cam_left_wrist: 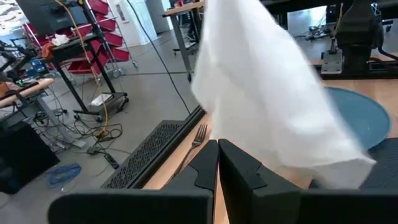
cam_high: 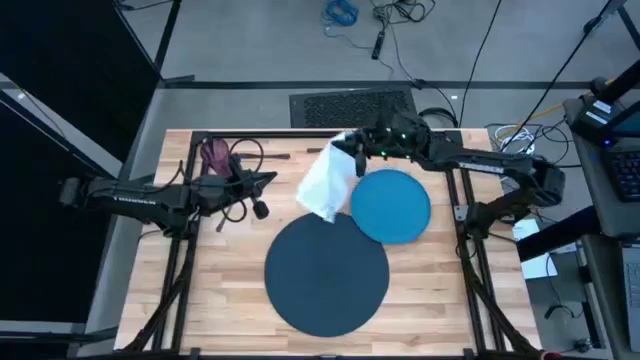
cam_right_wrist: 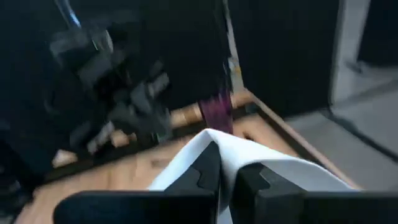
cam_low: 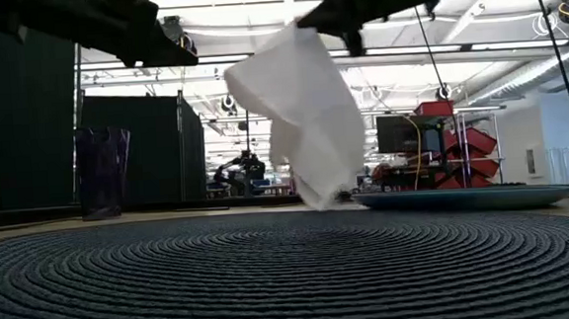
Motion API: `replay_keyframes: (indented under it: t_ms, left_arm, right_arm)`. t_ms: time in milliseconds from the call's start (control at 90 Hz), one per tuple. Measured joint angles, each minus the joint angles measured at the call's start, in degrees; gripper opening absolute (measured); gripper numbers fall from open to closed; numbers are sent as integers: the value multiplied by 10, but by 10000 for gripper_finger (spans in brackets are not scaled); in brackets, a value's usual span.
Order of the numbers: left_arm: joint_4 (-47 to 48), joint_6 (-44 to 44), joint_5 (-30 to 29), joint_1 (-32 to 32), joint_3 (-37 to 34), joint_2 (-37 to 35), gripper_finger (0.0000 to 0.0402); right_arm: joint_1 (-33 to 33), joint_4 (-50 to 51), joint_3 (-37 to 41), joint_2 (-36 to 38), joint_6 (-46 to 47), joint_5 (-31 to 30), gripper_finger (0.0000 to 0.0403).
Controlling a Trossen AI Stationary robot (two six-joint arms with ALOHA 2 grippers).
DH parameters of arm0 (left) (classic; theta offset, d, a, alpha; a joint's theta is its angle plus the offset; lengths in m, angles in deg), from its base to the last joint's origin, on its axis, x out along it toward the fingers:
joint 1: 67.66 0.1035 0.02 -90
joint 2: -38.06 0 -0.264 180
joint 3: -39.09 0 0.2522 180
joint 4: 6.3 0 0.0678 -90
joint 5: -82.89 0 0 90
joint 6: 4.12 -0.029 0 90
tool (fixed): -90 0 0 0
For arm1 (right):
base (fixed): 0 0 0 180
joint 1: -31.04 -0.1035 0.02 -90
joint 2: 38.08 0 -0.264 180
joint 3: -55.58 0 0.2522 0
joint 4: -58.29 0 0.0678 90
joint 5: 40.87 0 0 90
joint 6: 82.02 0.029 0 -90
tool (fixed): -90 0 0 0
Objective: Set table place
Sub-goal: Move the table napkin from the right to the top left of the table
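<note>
A: High view: right hand (cam_high: 358, 160) grips the napkin (cam_high: 325, 185) by one corner, hanging beside the plate (cam_high: 392, 205).
B: Low view: it drapes limp, light.
A: Left wrist view: left hand (cam_left_wrist: 217, 165) clenched, empty.
B: Right wrist view: an edge pinch suffices.

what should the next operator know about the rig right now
Right gripper: shut on the napkin, holding it lifted near the table's far edge, its lower corner by the mat.
Left gripper: shut, empty, waiting at left near the purple cup.
Mat lies at centre front; plate sits beside it, not on it. Fork lies at the far edge.
Done: napkin picked up.
Left: place napkin, plate, cup and fork.
</note>
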Motion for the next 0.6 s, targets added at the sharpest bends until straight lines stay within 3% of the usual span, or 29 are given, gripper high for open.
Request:
replay_keyframes:
  t_ms: [78,178,367,600]
  left_arm:
    - [0,-1,0,0,0,0,0]
    - [0,-10,0,0,0,0,0]
    - [0,-10,-1,0,0,0,0]
    - [6,-5,-2,12,0,10,0]
  right_arm:
    - [11,-33,-22,-40,27,39,0]
    - [17,-2,-71,-98,35,69,0]
    - [9,123,-163,-196,3,74,0]
    - [23,136,-214,-232,0,73,0]
